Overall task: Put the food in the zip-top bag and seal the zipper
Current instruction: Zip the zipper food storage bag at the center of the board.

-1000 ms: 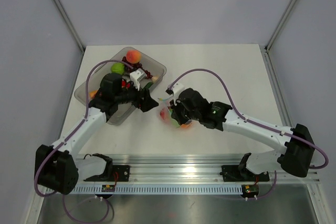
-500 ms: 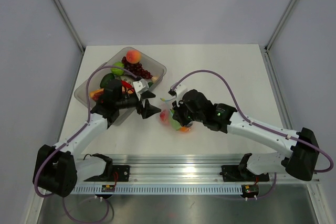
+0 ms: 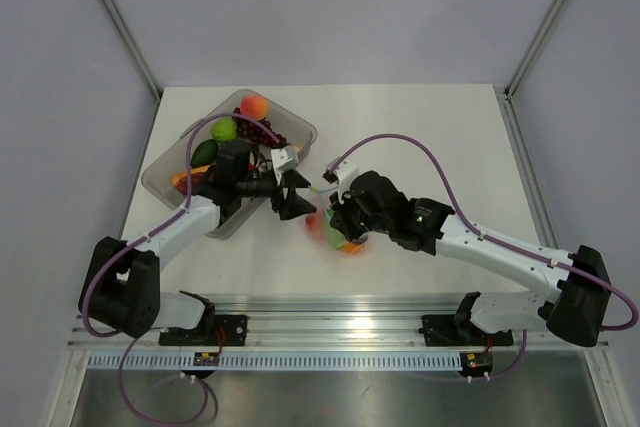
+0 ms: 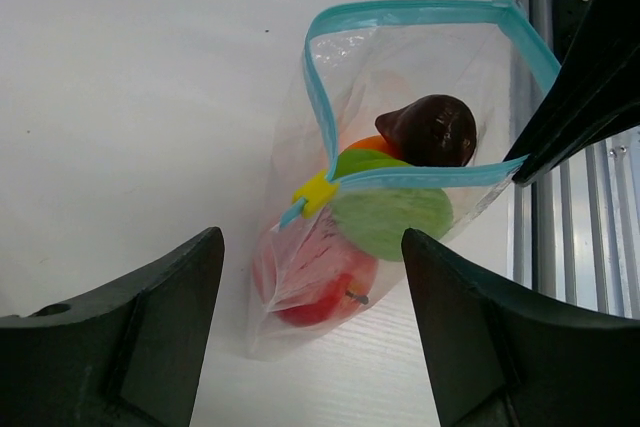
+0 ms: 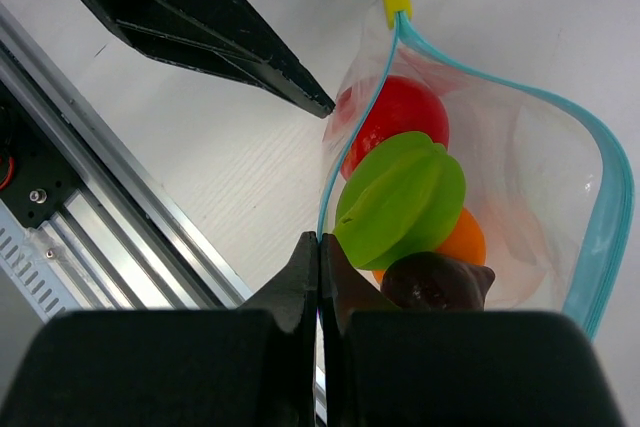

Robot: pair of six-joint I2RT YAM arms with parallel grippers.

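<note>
The zip-top bag (image 4: 400, 77) hangs with its mouth open, edged by the light-blue zipper (image 4: 410, 13) with a yellow slider (image 4: 316, 190) at one end. It holds a red piece (image 4: 318, 285), a green piece (image 4: 392, 219), an orange piece (image 4: 368, 144) and a dark purple piece (image 4: 432, 129). My right gripper (image 5: 320, 243) is shut on the zipper edge (image 5: 324, 197) and holds the bag (image 3: 341, 238) up just above the table. My left gripper (image 4: 312, 247) is open and empty, its jaws on either side of the bag's slider end without touching it. Its fingers (image 5: 200, 17) show in the right wrist view.
A clear rigid tub (image 3: 298, 132) at the back left holds more toy food: a peach piece (image 3: 253, 106), a green piece (image 3: 223, 130), dark grapes (image 3: 262, 132). The metal rail (image 3: 340, 309) runs along the table's near edge.
My left gripper has moved right, away from the tub and closer to the bag's slider end, still open. My right gripper has kept its hold on the bag and shifted slightly.
</note>
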